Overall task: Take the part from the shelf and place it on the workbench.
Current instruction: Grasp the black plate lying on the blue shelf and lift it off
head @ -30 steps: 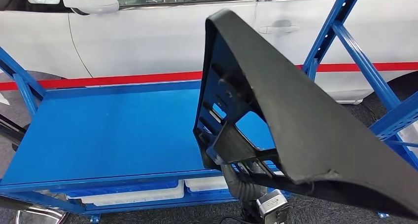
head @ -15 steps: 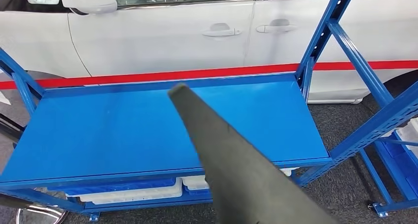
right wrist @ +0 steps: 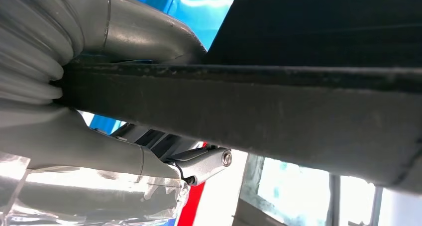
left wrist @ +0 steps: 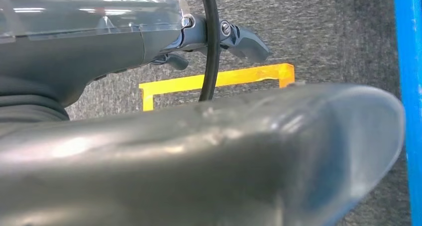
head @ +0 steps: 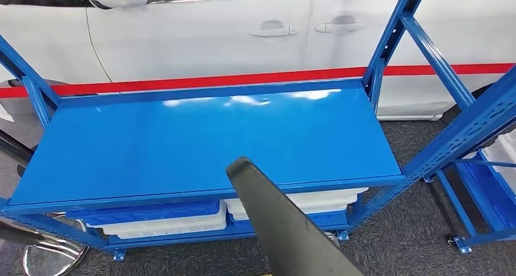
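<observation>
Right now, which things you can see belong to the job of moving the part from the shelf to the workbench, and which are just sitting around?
Part of the job:
- dark part, right hand against it
- blue shelf, top level bare
- left hand

Just lying about:
- white car
- white bins on the lower level
- yellow floor marking

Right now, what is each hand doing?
Left hand: beside the dark part; grip cannot be told.
Right hand: holds the dark part, which passes between thumb and fingers.

Long dark grey part [head: 286,227], rounded tip over the blue shelf's [head: 182,142] front edge, seemingly off its surface.
</observation>
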`<state>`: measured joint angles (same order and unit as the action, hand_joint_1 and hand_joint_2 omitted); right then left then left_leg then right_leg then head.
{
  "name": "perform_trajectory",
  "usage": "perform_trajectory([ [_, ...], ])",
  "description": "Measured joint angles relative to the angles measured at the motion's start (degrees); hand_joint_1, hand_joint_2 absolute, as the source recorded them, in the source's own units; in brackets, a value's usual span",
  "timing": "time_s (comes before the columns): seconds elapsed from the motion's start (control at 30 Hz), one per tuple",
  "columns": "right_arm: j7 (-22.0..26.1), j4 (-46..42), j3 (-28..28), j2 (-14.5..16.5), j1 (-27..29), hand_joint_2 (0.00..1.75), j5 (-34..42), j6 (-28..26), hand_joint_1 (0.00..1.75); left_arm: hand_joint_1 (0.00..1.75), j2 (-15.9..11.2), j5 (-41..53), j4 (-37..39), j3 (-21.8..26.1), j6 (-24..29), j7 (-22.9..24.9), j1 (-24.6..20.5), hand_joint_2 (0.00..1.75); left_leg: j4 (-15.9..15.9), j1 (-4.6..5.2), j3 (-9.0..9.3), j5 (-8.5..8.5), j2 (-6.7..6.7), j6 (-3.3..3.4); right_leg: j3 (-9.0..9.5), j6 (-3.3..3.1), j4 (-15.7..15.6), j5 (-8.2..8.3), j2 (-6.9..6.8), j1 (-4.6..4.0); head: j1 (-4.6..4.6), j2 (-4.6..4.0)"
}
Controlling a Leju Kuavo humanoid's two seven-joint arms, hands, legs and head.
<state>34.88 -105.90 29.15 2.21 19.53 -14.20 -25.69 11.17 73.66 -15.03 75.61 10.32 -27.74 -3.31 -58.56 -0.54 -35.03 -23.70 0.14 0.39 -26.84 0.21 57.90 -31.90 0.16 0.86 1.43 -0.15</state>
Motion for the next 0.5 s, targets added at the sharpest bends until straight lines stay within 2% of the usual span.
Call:
perform_trajectory([
  [0.07, 0.2, 0.0, -0.1, 0.0, 0.3, 1.75, 0.1, 0.4, 1.75, 0.0, 0.0, -0.1, -0.1, 0.1, -0.1, 0.0, 0.0, 0.0, 0.1, 0.0, -0.18, 0.68, -0.11, -0.84, -0.55, -0.77, -0.2, 0.63, 0.07, -0.14, -0.01, 0.0],
  [0.1, 0.3, 0.0, -0.2, 0.0, 0.3, 1.75, 0.1, 0.6, 1.75, 0.0, 0.0, -0.1, -0.1, 0.1, -0.1, 0.0, 0.0, 0.0, -0.2, -0.08, -0.46, 0.34, -0.17, -1.22, -0.89, -1.21, -0.3, 1.03, -0.02, -0.06, 0.0, 0.0],
  [0.13, 0.3, 0.0, -0.2, 0.0, 0.4, 1.75, 0.1, 0.8, 1.75, 0.0, -0.1, -0.1, -0.1, 0.2, -0.1, 0.1, 0.1, 0.0, -1.2, -0.15, -0.9, -1.03, -0.22, -1.54, -1.41, -1.71, -0.4, 1.63, -0.11, 0.02, -0.01, 0.0],
  [0.17, 0.4, 0.0, -0.2, 0.0, 0.5, 1.75, 0.2, 1.0, 1.75, 0.0, -0.1, -0.1, -0.2, 0.3, -0.1, 0.2, 0.1, 0.0, -3.2, -0.23, -1.59, -3.39, -0.26, -1.81, -2.05, -2.13, -0.6, 2.27, -0.22, 0.13, 0.0, 0.0],
  [0.23, 0.4, 0.0, -0.4, 0.0, 0.7, 1.75, 0.3, 1.3, 1.75, 0.0, -0.1, 0.0, -0.2, 0.4, -0.1, 0.5, 0.1, 0.0, -9.8, -0.3, -3.3, -9.33, -0.24, -2.21, -3.61, -2.61, -0.5, 3.49, -0.34, -0.06, 0.01, 0.0],
  [0.27, 0.4, 0.0, -0.4, 0.0, 0.7, 1.75, 0.4, 1.4, 1.75, 0.0, -0.1, 0.1, -0.2, 0.4, -0.1, 0.6, 0.1, 0.0, -13.2, -0.31, -3.79, -11.03, -0.23, -2.33, -4.5, -2.67, -0.4, 4.12, -0.39, -0.2, 0.01, 0.0],
  [0.3, 0.4, 0.0, -0.5, 0.0, 0.8, 1.75, 0.5, 1.6, 1.75, 0.0, -0.1, 0.1, -0.2, 0.4, -0.1, 0.7, 0.0, 0.0, -15.3, -0.31, -3.63, -11.42, -0.23, -2.36, -5.41, -2.69, -0.2, 4.71, -0.44, -0.33, 0.01, 0.0],
  [0.33, 0.4, 0.0, -0.7, 0.0, 0.8, 1.75, 0.5, 1.7, 1.75, 0.0, -0.1, 0.2, -0.3, 0.4, -0.1, 0.7, 0.0, 0.0, -15.6, -0.29, -2.59, -10.48, -0.23, -2.26, -6.32, -2.67, 0.0, 5.26, -0.48, -0.46, 0.01, 0.0],
  [0.37, 0.4, 0.0, -0.7, 0.0, 0.9, 1.75, 0.5, 1.8, 1.75, 0.0, -0.1, 0.2, -0.4, 0.4, -0.1, 0.8, 0.0, 0.0, -13.8, -0.23, -0.48, -8.81, -0.23, -1.99, -7.21, -2.63, 0.2, 5.78, -0.5, -0.59, 0.01, 0.0],
  [0.4, 0.4, 0.0, -0.8, 0.0, 0.9, 1.75, 0.6, 1.9, 1.75, 0.0, -0.2, 0.2, -0.5, 0.4, -0.1, 0.8, 0.0, 0.0, -10.3, -0.1, 2.47, -7.36, -0.25, -1.58, -7.95, -2.57, 0.4, 6.24, -0.49, -0.69, 0.01, 0.0],
  [0.43, 0.4, 0.0, -0.9, 0.1, 0.9, 1.75, 0.6, 1.9, 1.75, 0.0, -0.2, 0.3, -0.6, 0.4, -0.1, 0.8, -0.1, 0.0, -5.6, 0.08, 5.86, -6.91, -0.24, -1.05, -8.56, -2.43, 0.7, 6.7, -0.48, -0.84, 0.01, 0.0],
  [0.47, 0.4, 0.0, -0.9, 0.1, 1.0, 1.75, 0.6, 1.9, 1.75, 0.0, -0.3, 0.3, -0.7, 0.4, -0.1, 0.8, -0.2, 0.0, -1.5, 0.25, 8.59, -7.01, -0.23, -0.62, -8.93, -2.22, 0.8, 7.17, -0.51, -0.92, 0.01, 0.0],
  [0.5, 0.4, 0.0, -0.9, 0.1, 1.0, 1.75, 0.6, 1.9, 1.75, 0.0, -0.4, 0.3, -0.7, 0.4, -0.1, 0.8, -0.3, 0.0, 1.3, 0.44, 10.23, -7.43, -0.23, -0.24, -9.08, -1.93, 0.7, 7.66, -0.58, -0.9, 0.01, 0.0],
])
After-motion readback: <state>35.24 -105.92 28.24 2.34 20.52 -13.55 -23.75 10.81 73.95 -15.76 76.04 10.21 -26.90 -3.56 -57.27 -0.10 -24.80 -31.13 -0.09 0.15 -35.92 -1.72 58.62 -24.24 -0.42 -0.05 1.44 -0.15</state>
